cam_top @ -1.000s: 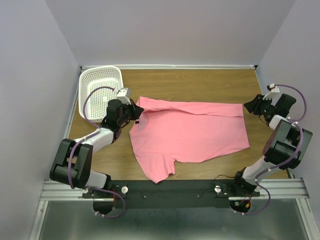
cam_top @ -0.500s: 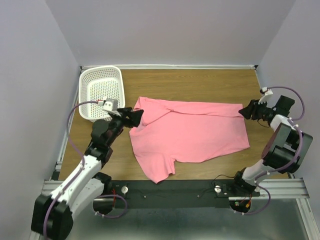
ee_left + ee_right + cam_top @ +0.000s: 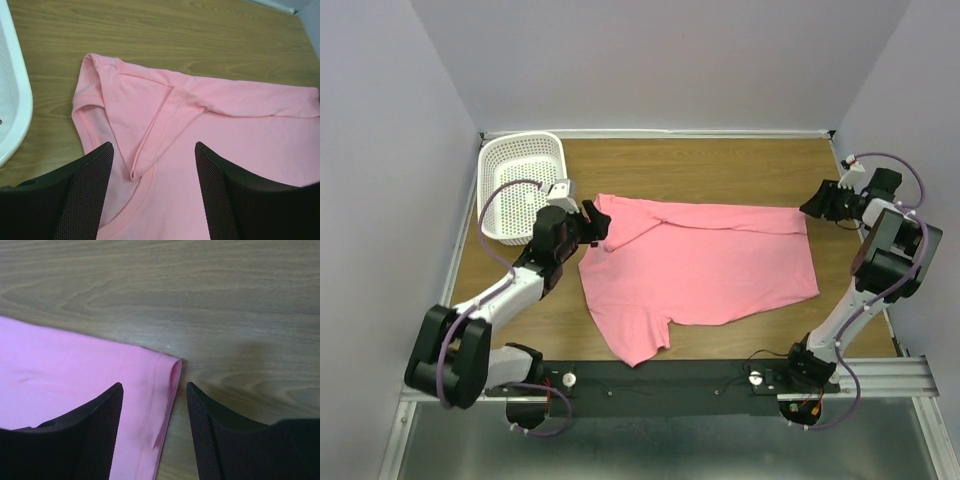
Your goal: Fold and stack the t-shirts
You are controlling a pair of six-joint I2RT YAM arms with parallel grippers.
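Inspecting both of my hands over the t-shirt [image 3: 705,265], which lies spread on the wooden table [image 3: 720,160], collar toward my left and hem toward my right, with the white basket [image 3: 523,180] just beyond its left shoulder.

Left gripper [image 3: 153,147]: jaws apart, nothing between them, hovering above the shoulder area, where a flap of cloth [image 3: 150,125] is doubled over onto the body.

Right gripper [image 3: 154,386]: jaws likewise apart and empty, poised over the far hem corner [image 3: 172,367], which curls up slightly at its edge.

Risks noted, as judgement only:
- The doubled flap means my left pinch could take two layers or only the top one (I cannot tell how deep the fold runs), and a lift would then drag a crease into the fold.
- My right fingers straddle the very edge of the hem; closing a touch wide would catch bare wood and miss the cloth.
- Uneven grips would skew the shirt when raised.
- The basket sits near my left arm and could be knocked.
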